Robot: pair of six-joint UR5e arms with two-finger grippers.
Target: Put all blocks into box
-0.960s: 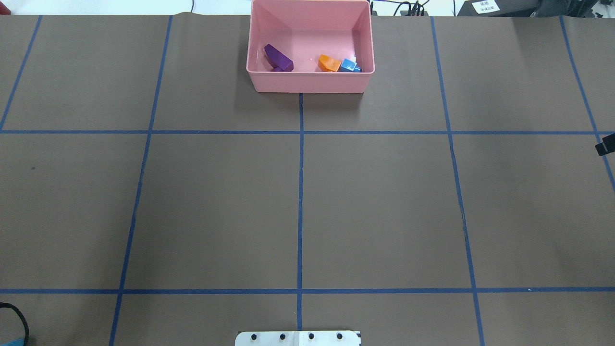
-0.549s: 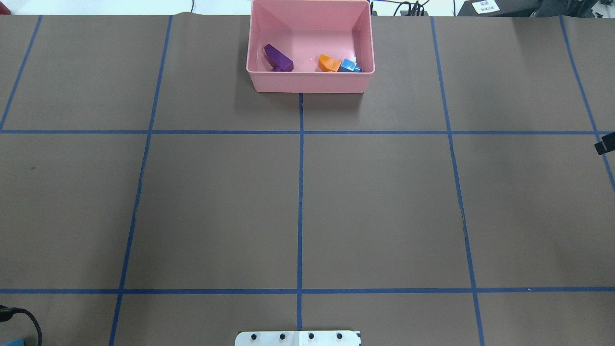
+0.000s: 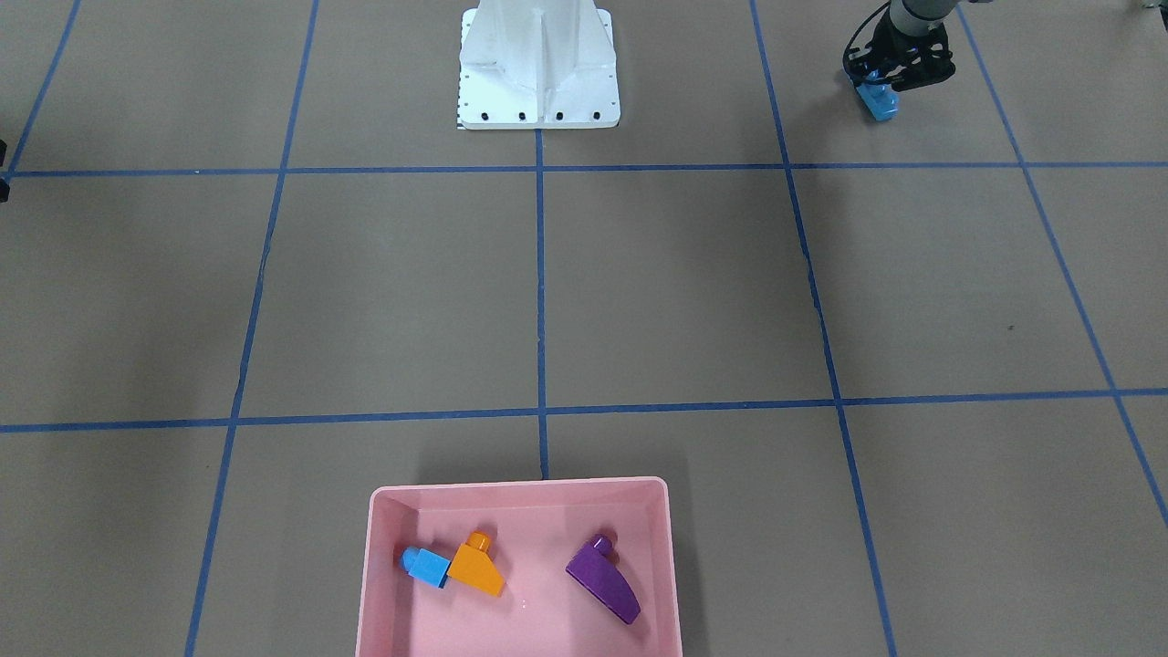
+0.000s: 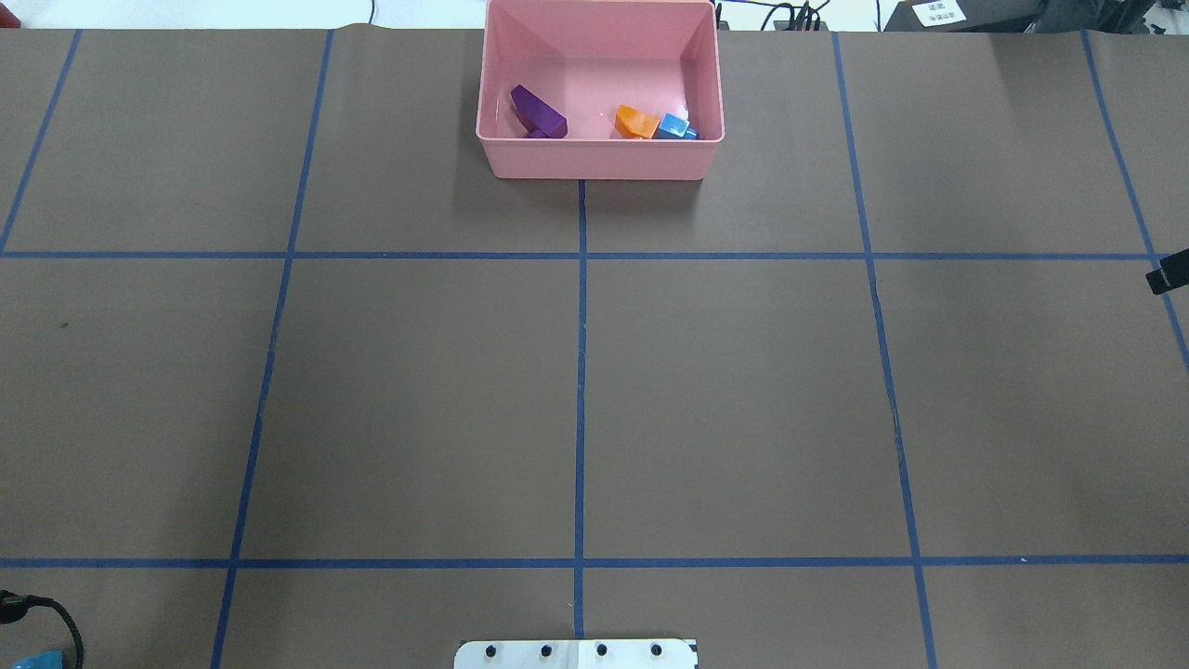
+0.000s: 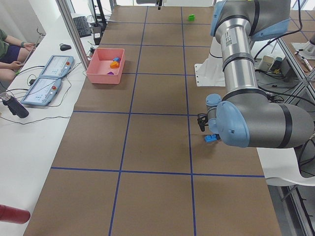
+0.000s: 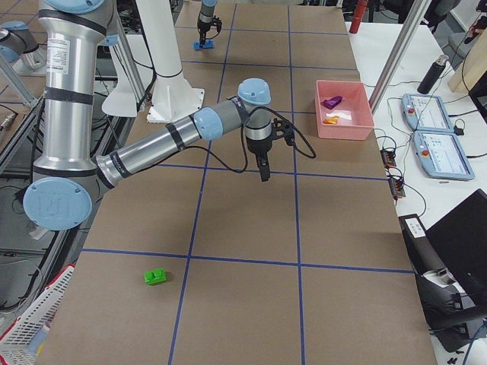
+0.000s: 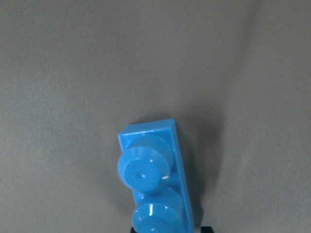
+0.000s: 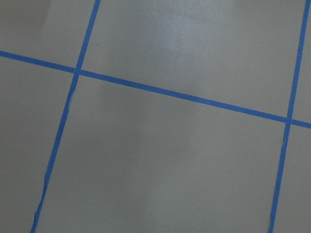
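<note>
On robot's left side, left gripper [image 3: 881,91] is closing on long blue bar [image 7: 153,170]; we see two studs, rest cut off. Right gripper [image 4: 1167,278] cut by frame edge; it is open. Purple wedge [image 3: 604,579], orange brick [image 3: 476,570], blue cube [image 3: 427,567] in pink box [image 3: 520,483]; green brick [image 6: 156,277] outside.

A robotics lab: 2 industrial arms [image 6: 175,137], a tape-gridded table [image 4: 418,400], 2 teach pendants [image 5: 55,66] alongside.
</note>
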